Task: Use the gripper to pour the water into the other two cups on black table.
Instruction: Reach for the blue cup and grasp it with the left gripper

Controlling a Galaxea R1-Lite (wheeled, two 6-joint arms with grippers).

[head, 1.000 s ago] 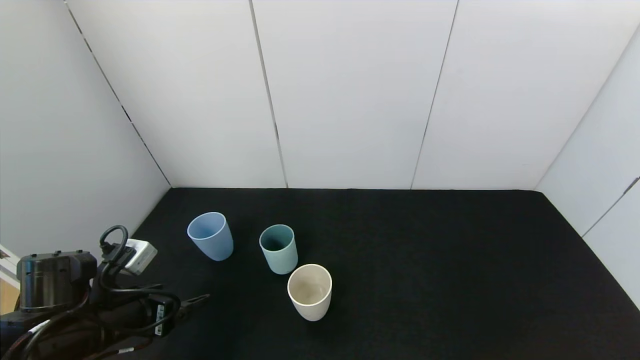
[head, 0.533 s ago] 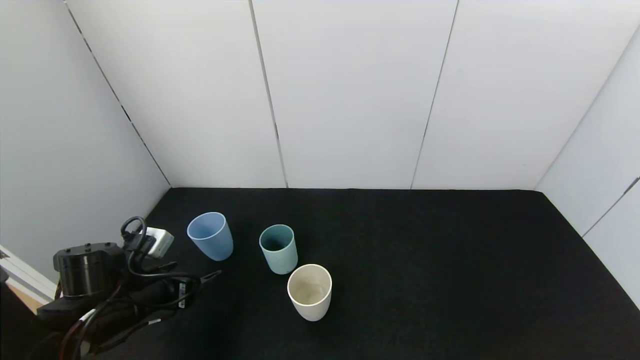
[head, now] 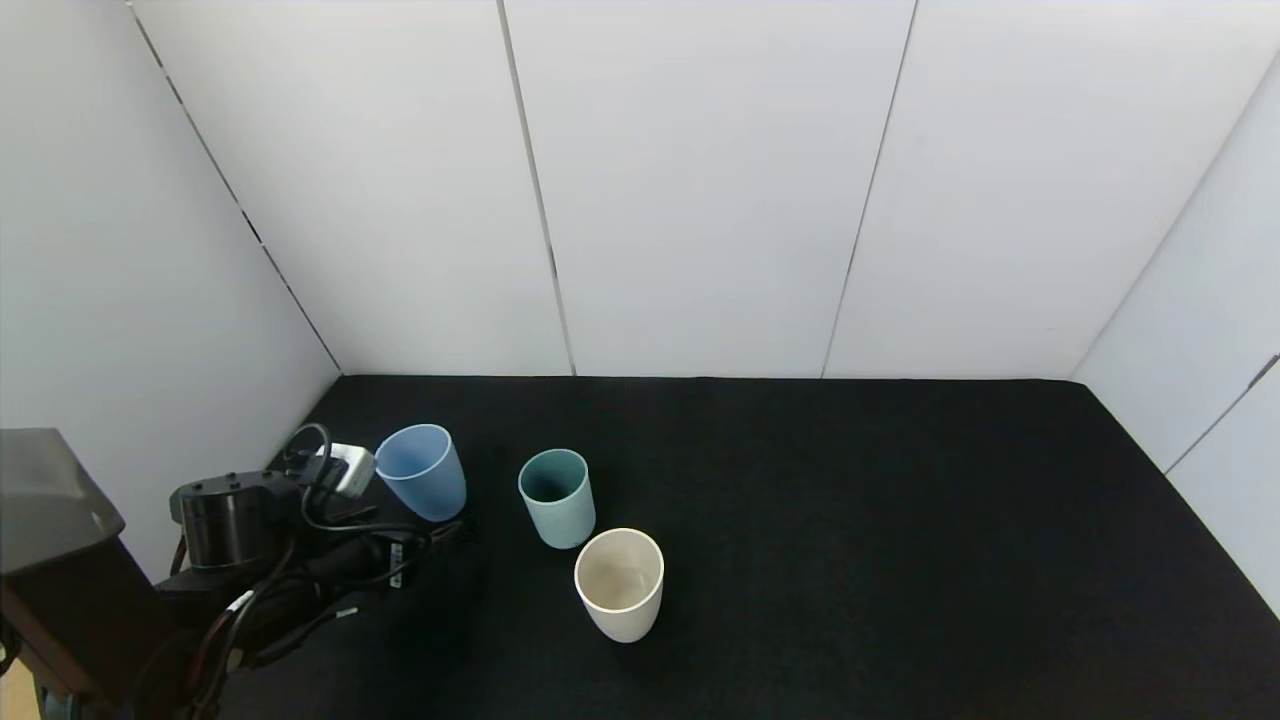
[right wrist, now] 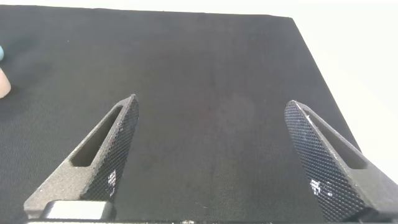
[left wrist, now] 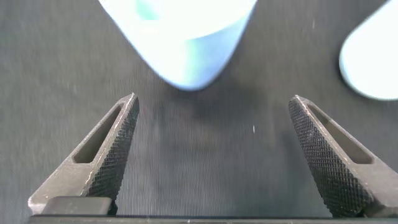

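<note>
— Reaching low: left hand [left wrist: 211, 106] spread wide, just short of light blue tumbler [head: 421, 471], holding nothing
— Targets?
— Teal cup [head: 557, 497] and cream cup [head: 620, 583] upright together on desk [head: 900, 520]
— Right hand [right wrist: 211, 109]?
— Spread apart over bare desk

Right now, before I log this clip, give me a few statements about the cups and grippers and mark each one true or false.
1. The left gripper is open, with the light blue cup just ahead of it. True.
2. The left gripper is clamped on the light blue cup. False: its fingers are spread and the cup stands free on the black table.
3. The teal cup lies tipped on its side. False: it stands upright.
4. The cream cup stands nearer the robot than the teal cup. True.
5. The right gripper holds a cup. False: it is open over bare tabletop.
</note>
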